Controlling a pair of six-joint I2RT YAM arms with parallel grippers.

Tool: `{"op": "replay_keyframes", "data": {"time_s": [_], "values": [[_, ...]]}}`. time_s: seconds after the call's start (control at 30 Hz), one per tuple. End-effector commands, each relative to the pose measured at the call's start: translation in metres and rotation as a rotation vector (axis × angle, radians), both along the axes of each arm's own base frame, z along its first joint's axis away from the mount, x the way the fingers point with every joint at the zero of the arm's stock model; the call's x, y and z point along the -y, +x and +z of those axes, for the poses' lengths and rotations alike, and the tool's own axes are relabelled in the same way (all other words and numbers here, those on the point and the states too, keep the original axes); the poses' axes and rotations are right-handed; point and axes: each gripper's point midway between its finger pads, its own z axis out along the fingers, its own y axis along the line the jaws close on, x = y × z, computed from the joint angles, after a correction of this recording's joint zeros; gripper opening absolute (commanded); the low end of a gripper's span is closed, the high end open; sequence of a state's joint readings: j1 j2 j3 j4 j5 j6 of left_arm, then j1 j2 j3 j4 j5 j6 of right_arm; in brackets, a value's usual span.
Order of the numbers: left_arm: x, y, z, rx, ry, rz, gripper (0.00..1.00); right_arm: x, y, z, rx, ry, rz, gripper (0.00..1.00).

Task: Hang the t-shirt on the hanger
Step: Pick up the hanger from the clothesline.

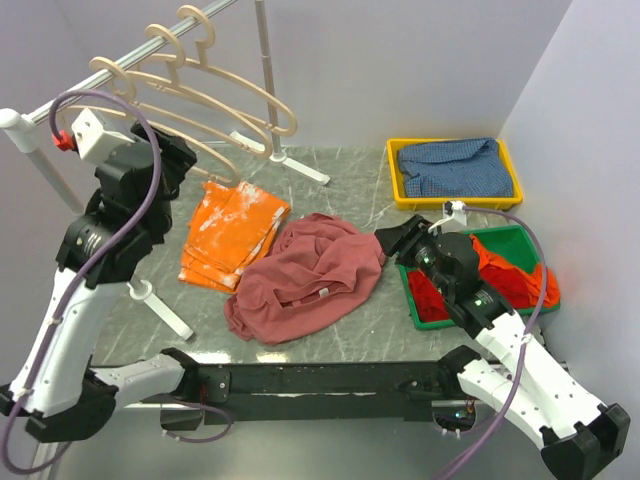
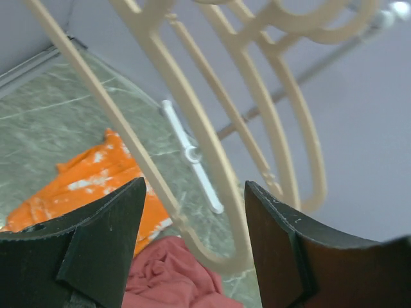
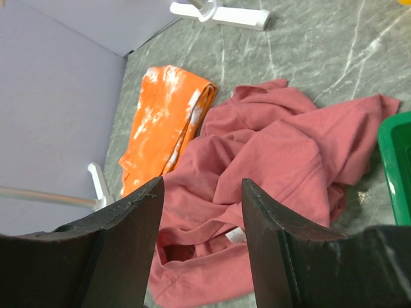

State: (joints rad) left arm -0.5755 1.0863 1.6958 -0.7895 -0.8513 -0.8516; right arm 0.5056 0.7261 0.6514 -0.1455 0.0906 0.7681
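The dusty-rose t-shirt [image 1: 305, 275] lies crumpled on the marble table, its neck opening and white tag [image 3: 236, 235] facing the near edge. Three beige hangers [image 1: 200, 100] hang from the rail at the back left. My left gripper [image 1: 185, 150] is raised beside them, open. In the left wrist view the rounded shoulder end of the nearest hanger [image 2: 225, 262] shows between the fingers of my left gripper [image 2: 194, 186], untouched. My right gripper [image 3: 202, 183] hovers open over the shirt's right side [image 1: 395, 240], holding nothing.
A folded orange cloth with white marks [image 1: 232, 232] lies left of the shirt. A yellow bin [image 1: 395, 175] with a blue garment stands at the back right. A green bin [image 1: 520, 238] with a red-orange garment sits under my right arm. The rack's white feet [image 1: 165, 312] rest on the table.
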Motion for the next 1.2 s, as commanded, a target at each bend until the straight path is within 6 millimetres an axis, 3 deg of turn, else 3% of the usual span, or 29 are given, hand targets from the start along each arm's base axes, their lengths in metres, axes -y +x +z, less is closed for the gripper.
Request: {"op": "replay_keyframes", "data": {"time_s": [0.0, 0.2, 0.33, 0.63, 0.77, 0.93, 1.17], "values": [[-0.008, 0.017, 0.007, 0.026, -0.043, -0.054, 0.69, -0.001, 0.001, 0.030, 0.063, 0.025, 0.010, 0.60], [-0.006, 0.044, 0.015, 0.092, -0.073, -0.155, 0.68, -0.001, 0.001, 0.032, 0.069, 0.018, 0.012, 0.60], [-0.007, 0.060, -0.005, 0.044, -0.100, -0.176, 0.63, -0.002, 0.002, 0.036, 0.075, 0.019, 0.017, 0.61], [-0.005, 0.072, -0.015, 0.067, -0.149, -0.215, 0.54, -0.005, 0.003, 0.039, 0.082, 0.014, 0.030, 0.63], [-0.006, 0.068, -0.005, 0.115, -0.147, -0.222, 0.46, -0.005, 0.002, 0.039, 0.083, 0.016, 0.033, 0.63], [-0.008, 0.063, 0.010, 0.149, -0.125, -0.223, 0.27, -0.005, 0.003, 0.041, 0.088, 0.016, 0.031, 0.64], [-0.009, 0.049, 0.024, 0.187, -0.111, -0.232, 0.18, -0.005, 0.004, 0.042, 0.088, 0.020, 0.031, 0.64]]}}
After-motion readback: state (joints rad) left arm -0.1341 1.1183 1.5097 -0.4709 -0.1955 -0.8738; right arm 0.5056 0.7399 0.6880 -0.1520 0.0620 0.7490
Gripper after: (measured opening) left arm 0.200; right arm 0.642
